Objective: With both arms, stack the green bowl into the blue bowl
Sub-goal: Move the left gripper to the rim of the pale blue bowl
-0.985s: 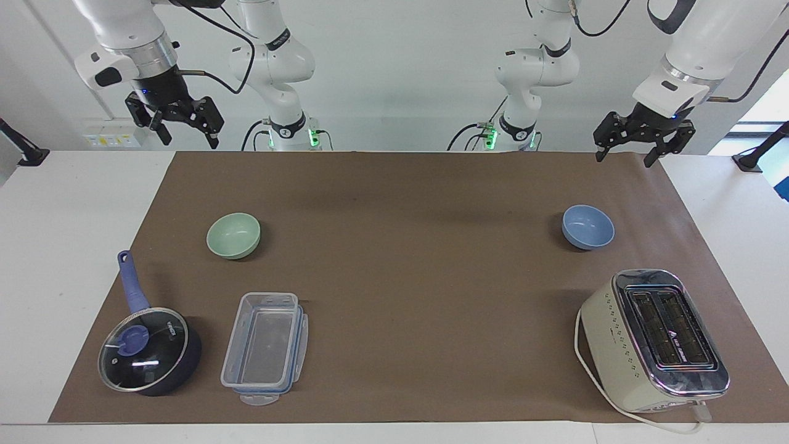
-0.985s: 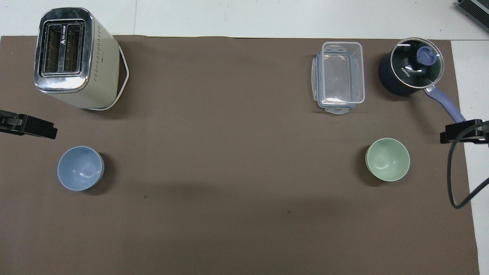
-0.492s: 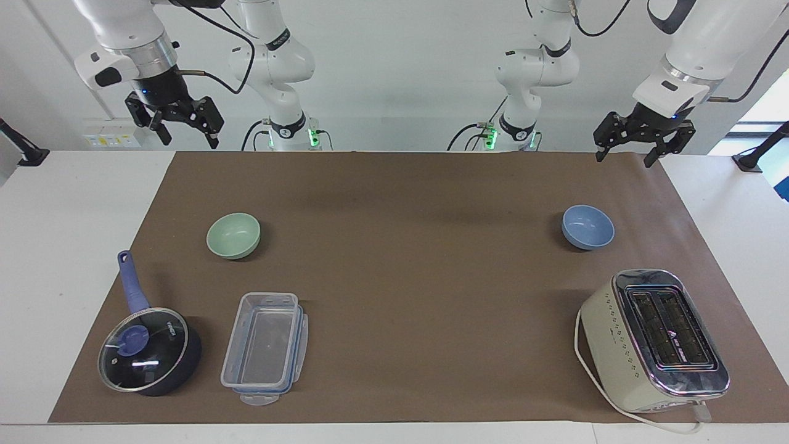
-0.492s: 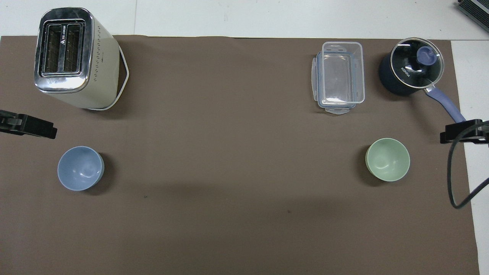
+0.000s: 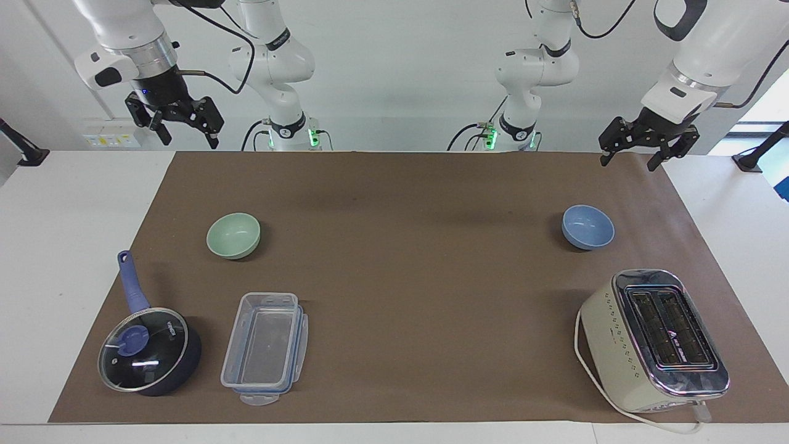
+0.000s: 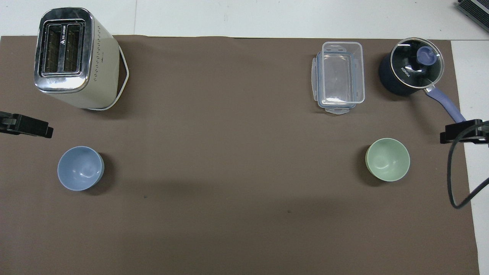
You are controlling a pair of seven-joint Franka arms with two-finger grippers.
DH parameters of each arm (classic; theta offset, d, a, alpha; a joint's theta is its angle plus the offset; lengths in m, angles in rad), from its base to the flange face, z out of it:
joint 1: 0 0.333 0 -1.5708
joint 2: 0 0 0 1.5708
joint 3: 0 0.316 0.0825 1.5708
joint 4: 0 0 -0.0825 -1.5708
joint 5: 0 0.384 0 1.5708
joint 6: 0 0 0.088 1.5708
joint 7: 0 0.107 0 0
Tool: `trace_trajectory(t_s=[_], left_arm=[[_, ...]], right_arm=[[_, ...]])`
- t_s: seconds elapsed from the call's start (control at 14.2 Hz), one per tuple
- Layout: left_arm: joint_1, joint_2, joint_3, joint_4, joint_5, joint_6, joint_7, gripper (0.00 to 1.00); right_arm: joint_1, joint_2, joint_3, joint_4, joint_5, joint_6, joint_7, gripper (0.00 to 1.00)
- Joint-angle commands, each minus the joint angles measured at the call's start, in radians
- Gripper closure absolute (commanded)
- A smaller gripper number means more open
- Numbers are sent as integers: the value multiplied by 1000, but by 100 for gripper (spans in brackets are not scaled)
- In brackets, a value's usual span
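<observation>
Fingers (image 5: 610,148) of the left gripper (image 5: 635,153) stand apart and empty, and so do those of the right gripper (image 5: 183,132); both hang high over the side edges of the brown mat (image 5: 407,203), each at its own arm's end of the counter (image 5: 61,203), touching nothing.

Neither bowl has been reached yet. The green bowl (image 5: 233,235) sits upright on the mat toward the right arm's end, well apart from the blue bowl (image 5: 588,226), which sits upright toward the left arm's end. So the step in hand looks like the first approach: the right gripper to the green bowl, the left one probably to the blue.

To do it well, I would bring the right gripper down with one finger inside the green bowl's rim and one outside, pinching the wall rather than trying to span the whole bowl. The saucepan (image 5: 150,350) points its handle (image 5: 132,285) past the outer side of the green bowl, and the clear plastic container (image 5: 266,347) lies farther from the robots than that bowl, so a descent from the robots' side keeps clear of both. The toaster (image 5: 654,338) stands near the blue bowl, farther from the robots; the left gripper should likewise come from the robots' side. A smooth light bowl may slide, so close gently and lift straight up.
</observation>
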Motion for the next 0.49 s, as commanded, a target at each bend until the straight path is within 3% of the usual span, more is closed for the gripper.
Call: trace_trajectory(t_s=[0.0,0.42], left_arm=[[62,-51,-3,-99,-45,68,86,0],[154,-74,-3,-263,-91,198,236,0]], right_arm=[[2,-13,-6,-10,2,-1,-16,0],[2,-13,-6,-8,2,-1,-16,0]])
